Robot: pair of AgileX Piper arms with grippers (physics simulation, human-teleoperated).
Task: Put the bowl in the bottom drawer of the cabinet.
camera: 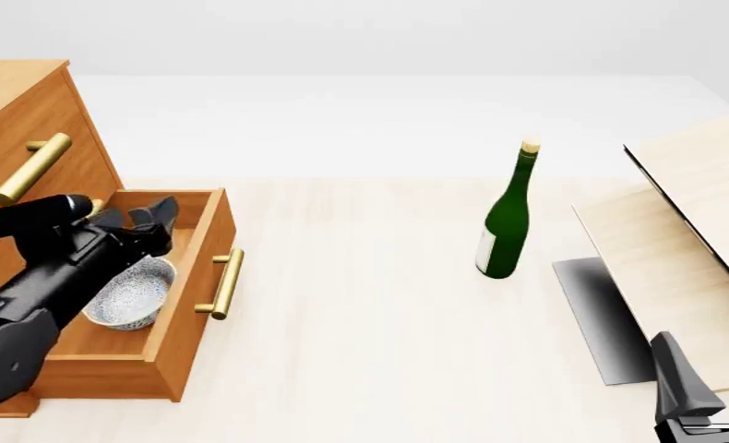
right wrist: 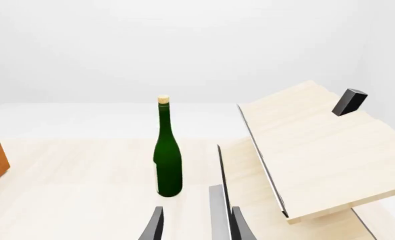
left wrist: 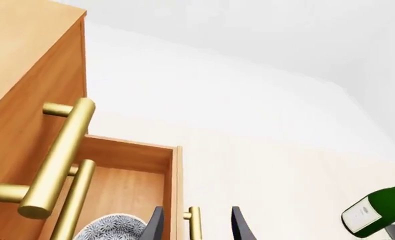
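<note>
The bowl (camera: 131,293) is sitting inside the bottom drawer (camera: 198,305), which is standing pulled out from the cabinet (camera: 26,120) at about nine o'clock on the table (camera: 377,323). The left gripper (camera: 137,220) is hovering over the drawer, just above the bowl's far rim, with its fingers spread apart and holding nothing. The right gripper (camera: 710,365) is waiting at about five o'clock, its fingers also spread and empty. A green wine bottle (camera: 507,217) is standing upright near two o'clock, well apart from the drawer, beside the pale wooden boards (camera: 697,231) at three o'clock.
</note>
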